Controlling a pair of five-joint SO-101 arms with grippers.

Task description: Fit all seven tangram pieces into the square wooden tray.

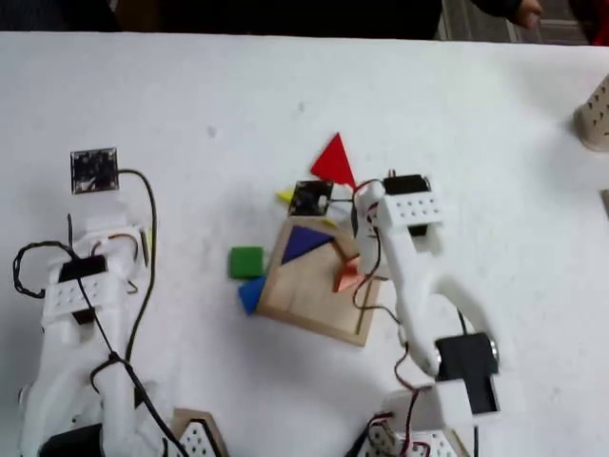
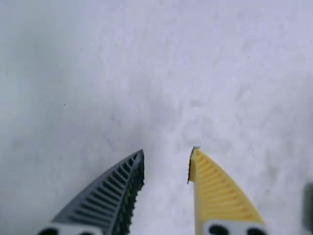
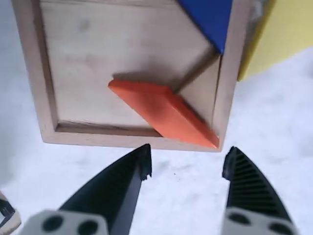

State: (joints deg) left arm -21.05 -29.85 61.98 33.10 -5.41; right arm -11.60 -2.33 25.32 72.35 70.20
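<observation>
Wooden tray (image 1: 306,303) sits skewed on the white table (image 1: 476,114), directly ahead of the right arm (image 1: 411,257), and most of its floor is bare; the task is judged to be at an early stage. Two pieces are inside. A blue triangle (image 1: 304,243) lies flat in the far corner. An orange piece (image 3: 161,110), a parallelogram, lies against the rim nearest the right gripper (image 3: 188,159), with one end apparently riding up on that rim rather than lying flat. Judgement: it is not yet seated and needs a nudge or a re-grip. The right gripper hangs low over the table just outside that rim, fingers spread wide with nothing between them. It is lined up on the orange piece, which suggests that correcting it is the step in hand. Outside the tray, a green square (image 1: 246,262) and a smaller blue piece (image 1: 250,293) lie along its left side, the blue one touching or nearly touching the rim. A red triangle (image 1: 334,160) lies beyond the far corner, and a yellow piece (image 3: 279,39) rests against the outer rim near the blue triangle. All four lie close by, presumably to keep reaches short. The left gripper (image 2: 166,156) is over bare table well apart from the tray, its grey and yellow fingers parted by a moderate gap and holding nothing; it is judged to be parked clear of the working arm.
</observation>
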